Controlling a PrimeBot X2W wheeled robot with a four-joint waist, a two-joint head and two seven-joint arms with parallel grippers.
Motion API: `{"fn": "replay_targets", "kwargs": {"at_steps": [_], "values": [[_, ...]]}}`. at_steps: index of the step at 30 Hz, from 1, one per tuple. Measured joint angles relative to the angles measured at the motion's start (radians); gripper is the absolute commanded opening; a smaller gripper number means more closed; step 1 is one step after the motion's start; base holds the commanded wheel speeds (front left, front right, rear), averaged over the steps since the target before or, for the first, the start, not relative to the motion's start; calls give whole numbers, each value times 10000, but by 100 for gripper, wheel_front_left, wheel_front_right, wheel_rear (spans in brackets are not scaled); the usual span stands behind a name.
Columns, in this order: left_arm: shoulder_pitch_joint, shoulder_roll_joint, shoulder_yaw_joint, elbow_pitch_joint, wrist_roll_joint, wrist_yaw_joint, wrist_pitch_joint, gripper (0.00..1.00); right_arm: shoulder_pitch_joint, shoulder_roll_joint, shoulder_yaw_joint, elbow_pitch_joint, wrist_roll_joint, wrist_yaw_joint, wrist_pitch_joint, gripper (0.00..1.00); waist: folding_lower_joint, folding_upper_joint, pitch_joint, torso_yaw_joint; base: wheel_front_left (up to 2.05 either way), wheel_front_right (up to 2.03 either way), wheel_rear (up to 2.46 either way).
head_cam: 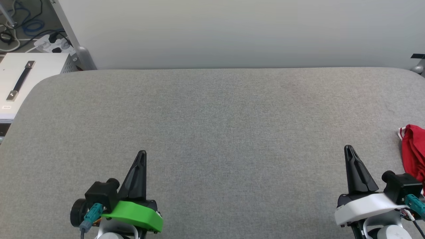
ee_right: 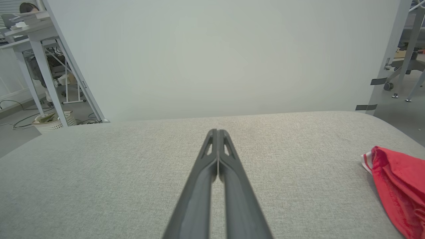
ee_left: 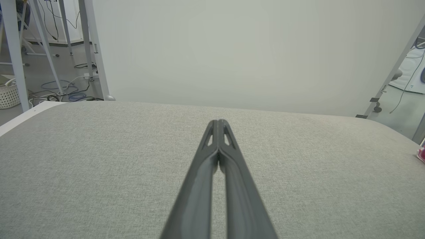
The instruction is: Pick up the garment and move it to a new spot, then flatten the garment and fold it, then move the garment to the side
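The garment [head_cam: 413,151] is a bunched red shirt with a bit of red-and-white striped trim, lying at the far right edge of the grey padded table [head_cam: 212,116]. It also shows as a red heap [ee_right: 398,186] at the right of the right wrist view, and a sliver of the garment [ee_left: 421,153] sits at the right edge of the left wrist view. My right gripper [head_cam: 348,148] hovers just left of it, shut and empty, its tips [ee_right: 217,132] pressed together. My left gripper [head_cam: 142,153] is at the lower left, far from the garment, also shut on nothing [ee_left: 217,122].
A white backdrop panel [head_cam: 232,33] stands behind the table. Off the table's far left corner are a white box with a black handle [head_cam: 21,79], a power strip and cables on the floor. A seated person [ee_right: 26,8] and desk show far left.
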Motion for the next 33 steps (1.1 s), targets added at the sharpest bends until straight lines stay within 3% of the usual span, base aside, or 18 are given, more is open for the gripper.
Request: {"fn": "replay_targets", "kwargs": {"at_steps": [33], "values": [[0,0,148,-293,543,339,690,0,0,121,0,-188,-594,0,571,0,0,0,-58,-56,0,0,0]]}}
